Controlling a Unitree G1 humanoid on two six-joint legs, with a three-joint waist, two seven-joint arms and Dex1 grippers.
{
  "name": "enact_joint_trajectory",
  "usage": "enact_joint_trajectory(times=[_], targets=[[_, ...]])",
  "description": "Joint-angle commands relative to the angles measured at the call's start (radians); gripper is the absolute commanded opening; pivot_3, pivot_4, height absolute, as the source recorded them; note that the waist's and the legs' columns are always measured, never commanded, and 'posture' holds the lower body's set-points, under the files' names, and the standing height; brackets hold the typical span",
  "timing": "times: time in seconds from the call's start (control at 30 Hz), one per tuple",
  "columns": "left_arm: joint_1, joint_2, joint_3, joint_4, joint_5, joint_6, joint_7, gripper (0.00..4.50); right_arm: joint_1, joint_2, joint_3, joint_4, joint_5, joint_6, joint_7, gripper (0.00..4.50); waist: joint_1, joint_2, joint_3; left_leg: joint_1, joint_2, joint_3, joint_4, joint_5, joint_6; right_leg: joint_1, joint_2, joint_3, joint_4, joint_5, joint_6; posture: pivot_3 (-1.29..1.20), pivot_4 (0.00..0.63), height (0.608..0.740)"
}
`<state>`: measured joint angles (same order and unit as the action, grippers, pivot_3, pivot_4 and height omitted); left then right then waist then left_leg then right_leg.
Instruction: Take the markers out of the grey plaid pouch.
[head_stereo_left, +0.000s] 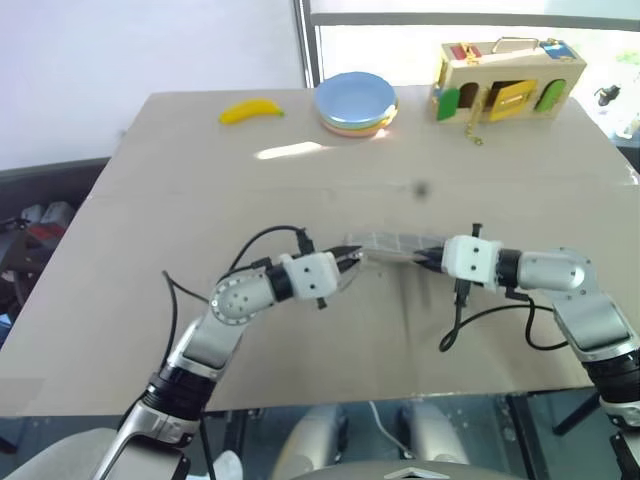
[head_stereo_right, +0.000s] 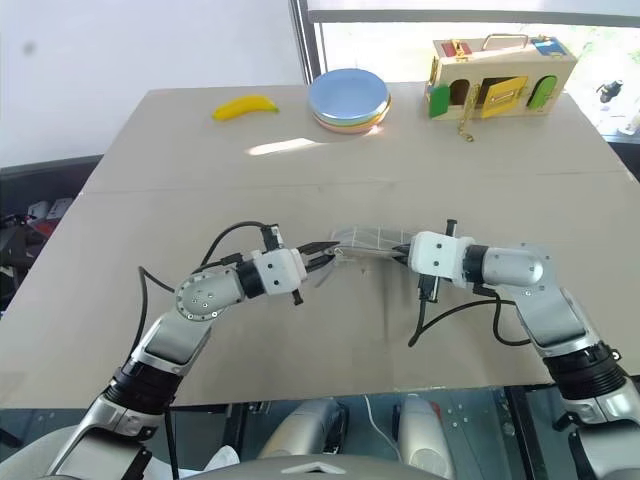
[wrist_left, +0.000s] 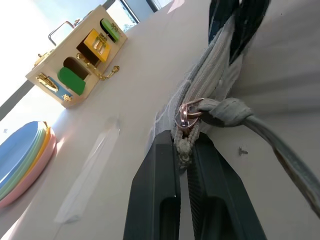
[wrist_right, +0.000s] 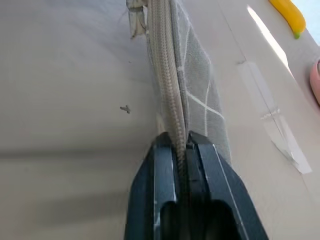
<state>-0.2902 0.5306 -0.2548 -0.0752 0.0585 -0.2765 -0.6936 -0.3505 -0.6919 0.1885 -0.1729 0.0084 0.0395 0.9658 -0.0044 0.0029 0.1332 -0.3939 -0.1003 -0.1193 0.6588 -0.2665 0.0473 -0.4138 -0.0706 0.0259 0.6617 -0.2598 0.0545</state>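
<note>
Both jaws pinch the grey plaid pouch (head_stereo_right: 372, 240) at opposite ends.

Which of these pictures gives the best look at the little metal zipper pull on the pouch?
The left wrist view: the zipper pull sits close up, just above the left gripper. The right wrist view shows the closed zipper line of the grey plaid pouch; the eye views show no such detail.

Bright daylight, window-lit from the far side.
Glare patch on bench (head_stereo_left: 290, 151); near fingers (wrist_left: 160, 200) soft-focused; window overexposed.
</note>
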Motion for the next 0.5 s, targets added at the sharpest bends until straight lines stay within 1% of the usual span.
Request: enact_joint_trajectory(times=[0.03,0.07,0.1,0.17,0.3,0.5], targets=[[0.003,0.010,0.012,-0.057,0.015,-0.046,-0.001,2.03,-0.019,-0.004,-0.020,-0.008,0.005,-0.021,-0.008,0.00,0.000,0.000,0.000,0.000,0.000,0.000,0.000,0.000,0.000,0.000,0.000,0.000,0.000,0.000,0.000,0.00,0.150,0.740],[0.005,0.019,0.011,-0.049,0.029,-0.063,0.000,2.60,-0.019,-0.004,-0.025,-0.006,0.009,-0.025,-0.009,0.00,0.000,0.000,0.000,0.000,0.000,0.000,0.000,0.000,0.000,0.000,0.000,0.000,0.000,0.000,0.000,0.00,0.150,0.740],[0.006,0.026,0.012,-0.040,0.044,-0.079,0.003,2.93,-0.019,-0.005,-0.030,-0.004,0.014,-0.029,-0.008,0.00,0.000,0.000,0.000,0.000,0.000,0.000,0.000,0.000,0.000,0.000,0.000,0.000,0.000,0.000,0.000,0.00,0.150,0.740],[0.005,0.033,0.019,-0.019,0.065,-0.105,0.016,2.93,-0.017,-0.005,-0.040,0.003,0.024,-0.051,-0.007,0.00,-0.001,0.000,0.000,0.000,0.000,0.000,0.000,0.000,0.000,0.000,0.000,0.000,0.000,0.000,0.000,0.00,0.150,0.740],[0.008,0.030,0.029,0.024,0.062,-0.144,0.029,2.93,-0.014,0.003,-0.061,0.005,0.056,-0.073,-0.010,0.00,-0.001,0.000,0.000,0.000,0.000,0.000,0.000,0.000,0.000,0.000,0.000,0.000,0.000,0.000,0.000,0.00,0.150,0.740],[0.016,0.026,0.034,0.109,0.035,-0.268,0.032,2.93,0.009,-0.002,-0.100,0.053,0.113,-0.162,0.014,0.00,-0.001,0.000,0.000,0.000,0.000,0.000,0.000,0.000,0.000,0.000,0.000,0.000,0.000,0.000,0.000,0.00,0.150,0.740]])
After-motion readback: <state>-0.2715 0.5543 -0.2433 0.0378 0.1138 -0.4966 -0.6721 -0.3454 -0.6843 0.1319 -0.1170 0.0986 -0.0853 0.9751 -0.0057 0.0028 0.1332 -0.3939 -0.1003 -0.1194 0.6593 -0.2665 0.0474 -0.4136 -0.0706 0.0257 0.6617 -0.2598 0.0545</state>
